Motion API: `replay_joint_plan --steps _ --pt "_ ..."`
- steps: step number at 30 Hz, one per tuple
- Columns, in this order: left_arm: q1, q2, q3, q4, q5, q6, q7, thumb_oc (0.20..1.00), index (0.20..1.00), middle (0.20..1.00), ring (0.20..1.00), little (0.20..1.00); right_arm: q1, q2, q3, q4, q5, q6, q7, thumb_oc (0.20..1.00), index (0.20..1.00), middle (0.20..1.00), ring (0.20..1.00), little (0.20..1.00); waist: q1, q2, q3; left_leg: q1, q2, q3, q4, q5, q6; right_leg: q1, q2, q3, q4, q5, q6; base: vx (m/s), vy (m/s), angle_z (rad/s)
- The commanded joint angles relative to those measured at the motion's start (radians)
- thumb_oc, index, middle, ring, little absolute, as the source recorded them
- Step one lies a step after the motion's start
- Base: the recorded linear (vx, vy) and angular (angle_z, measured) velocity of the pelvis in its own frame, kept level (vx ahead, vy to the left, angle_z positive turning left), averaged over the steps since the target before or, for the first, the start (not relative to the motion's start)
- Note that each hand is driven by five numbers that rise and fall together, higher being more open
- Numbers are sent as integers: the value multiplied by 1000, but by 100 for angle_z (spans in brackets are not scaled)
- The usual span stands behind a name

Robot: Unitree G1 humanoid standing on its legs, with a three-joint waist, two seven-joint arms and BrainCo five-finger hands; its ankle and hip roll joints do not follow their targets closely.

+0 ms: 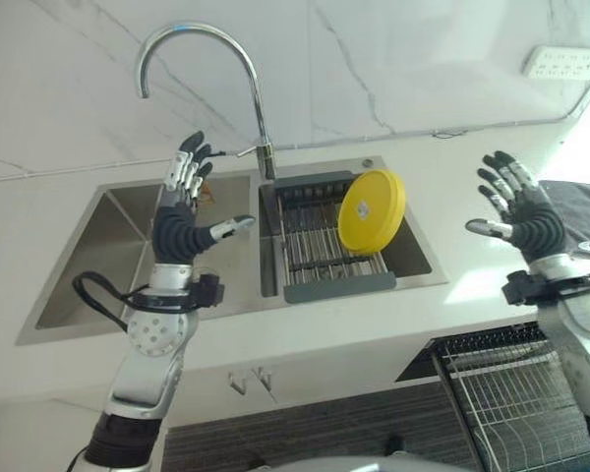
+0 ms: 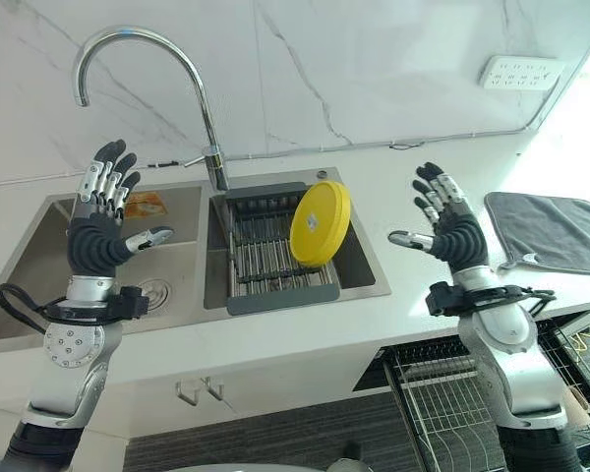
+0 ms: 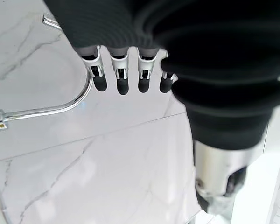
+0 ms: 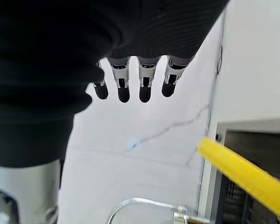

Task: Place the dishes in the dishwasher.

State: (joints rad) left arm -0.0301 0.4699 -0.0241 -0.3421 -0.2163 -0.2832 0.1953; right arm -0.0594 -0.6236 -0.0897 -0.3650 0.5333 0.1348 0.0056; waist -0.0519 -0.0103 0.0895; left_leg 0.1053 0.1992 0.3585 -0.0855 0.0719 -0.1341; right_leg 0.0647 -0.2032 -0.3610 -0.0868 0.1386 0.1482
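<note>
Nearest the robot, the dishwasher rack point(image 2: 472, 388) stands pulled out below the desk point(image 2: 305, 339) edge at lower right, apparently drawn clear for loading; it carries no dishes.

Above the desk, the left hand point(image 1: 182, 221) is raised over the left basin of the sink point(image 1: 98, 265), and the right hand point(image 2: 450, 228) is raised over bare desk between the sink and a grey mat point(image 2: 556, 231). On both, the fingers are straight and spread, thumbs apart, holding and touching nothing. This reads as a ready posture before any reach.

Further back, the yellow plate point(image 2: 321, 223) stands on edge in the drying rack point(image 2: 270, 258) set in the right basin, leaning against the rack's far right side. It is untouched; the right hand is the nearer.

Behind stands the tap point(image 2: 192, 93), against the marble wall.
</note>
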Motion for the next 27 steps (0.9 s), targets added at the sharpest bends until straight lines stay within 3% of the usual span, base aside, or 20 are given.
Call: replay_joint_plan --steps 1,8,14,27 --pt "-37 62 43 -21 6 -79 29 1000 1000 1000 1000 1000 -94 -14 -42 19 67 3 5 1000 1000 1000 1000 1000 21 -7 -7 6 103 -31 -2 -21 -36 57 -47 -17 0 -117 46 -23 -28 9" --pt "-36 72 81 11 9 -118 62 1000 1000 1000 1000 1000 -163 -40 -13 177 66 56 33 1000 1000 1000 1000 1000 50 -10 -14 3 111 -48 -2 -15 -42 69 -47 -34 0 -123 39 -22 -8 9" --pt "-53 77 87 29 7 -134 76 1000 1000 1000 1000 1000 -225 -30 9 273 91 72 -14 1000 1000 1000 1000 1000 66 -12 -19 4 112 -61 -2 -13 -44 78 -47 -47 0 -125 35 -12 3 8" --pt "-74 89 86 64 -8 -141 76 1000 1000 1000 1000 1000 -309 9 32 429 273 162 -21 1000 1000 1000 1000 1000 88 -11 -31 3 114 -71 -2 -7 -48 88 -49 -73 0 -125 29 -10 1 3"
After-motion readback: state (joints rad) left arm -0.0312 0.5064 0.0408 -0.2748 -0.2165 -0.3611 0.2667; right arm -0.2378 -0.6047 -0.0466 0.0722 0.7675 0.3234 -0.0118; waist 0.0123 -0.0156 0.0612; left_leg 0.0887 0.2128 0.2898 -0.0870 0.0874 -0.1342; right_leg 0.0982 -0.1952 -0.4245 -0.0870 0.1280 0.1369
